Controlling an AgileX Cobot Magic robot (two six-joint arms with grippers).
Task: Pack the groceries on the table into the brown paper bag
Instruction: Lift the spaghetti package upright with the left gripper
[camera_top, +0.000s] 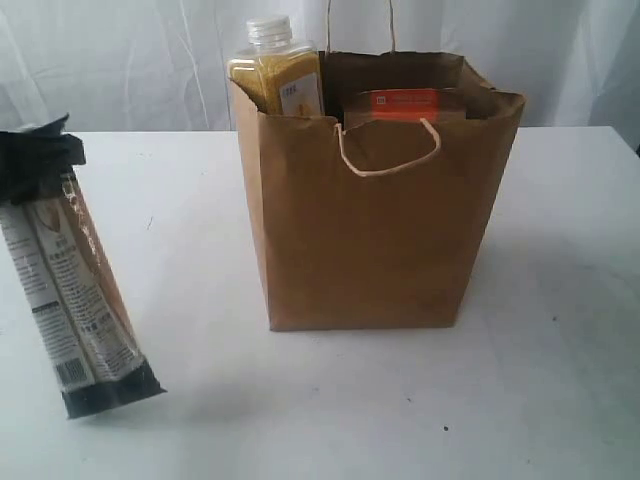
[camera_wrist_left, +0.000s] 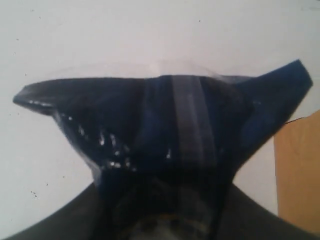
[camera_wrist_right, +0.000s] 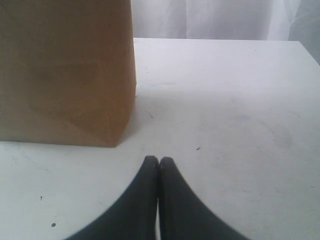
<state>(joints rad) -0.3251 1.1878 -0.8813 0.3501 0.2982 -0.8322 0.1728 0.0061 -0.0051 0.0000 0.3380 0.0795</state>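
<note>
A tall brown kraft paper bag (camera_top: 370, 240) with white cord loop handles (camera_top: 372, 173) stands upright at the middle of the white tabletop (camera_top: 560, 350). It already carries a yellow-grain bottle with a white cap (camera_top: 278, 75) in its eleven o'clock corner and a brown orange-labelled pouch (camera_top: 405, 103) toward one o'clock, both showing above the rim. At nine o'clock from the bag, well apart from it, the left tool (camera_wrist_left: 162, 192) is clamped on the navy top end of a long clear-and-navy noodle packet (camera_top: 75, 290). The packet hangs tilted, its lower end leaning toward the bag (whether that end touches the tabletop cannot be told). The right tool (camera_wrist_right: 159, 164), its fingers pressed together on nothing, sits well above the tabletop, away from the bag.
</note>
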